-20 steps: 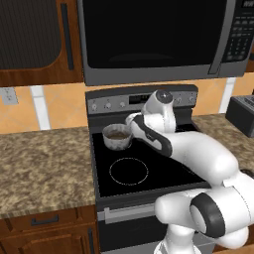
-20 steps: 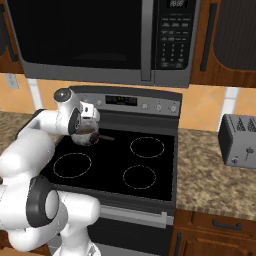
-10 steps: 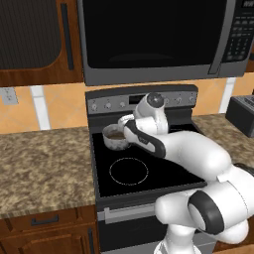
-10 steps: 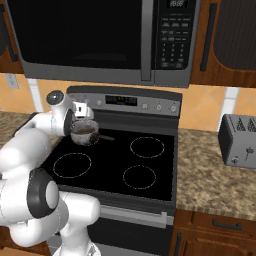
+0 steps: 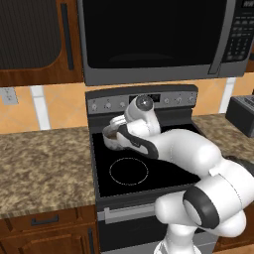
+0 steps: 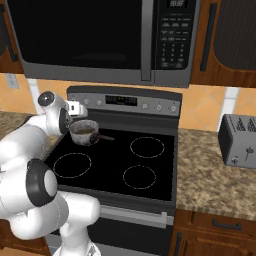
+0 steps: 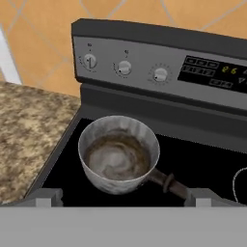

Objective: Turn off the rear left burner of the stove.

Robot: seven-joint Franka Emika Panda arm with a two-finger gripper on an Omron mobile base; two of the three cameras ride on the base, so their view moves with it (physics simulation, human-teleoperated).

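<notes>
The gripper (image 7: 120,197) hangs over the stove's (image 6: 165,165) rear left corner, jaws wide apart and holding nothing, its two tips at the bottom edge of the hand view. Just beyond them a saucepan (image 7: 119,155) covers the rear left burner (image 7: 72,185), handle pointing lower right. Past it, at upper left, three knobs (image 7: 124,68) sit on the back panel (image 7: 144,50); the display's (image 7: 214,75) writing is unreadable. Three ringed burners (image 6: 147,147) lie bare. Counter (image 7: 26,125) borders the stove's left edge.

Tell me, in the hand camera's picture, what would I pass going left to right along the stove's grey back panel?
Leftmost knob → second knob → third knob → display.
</notes>
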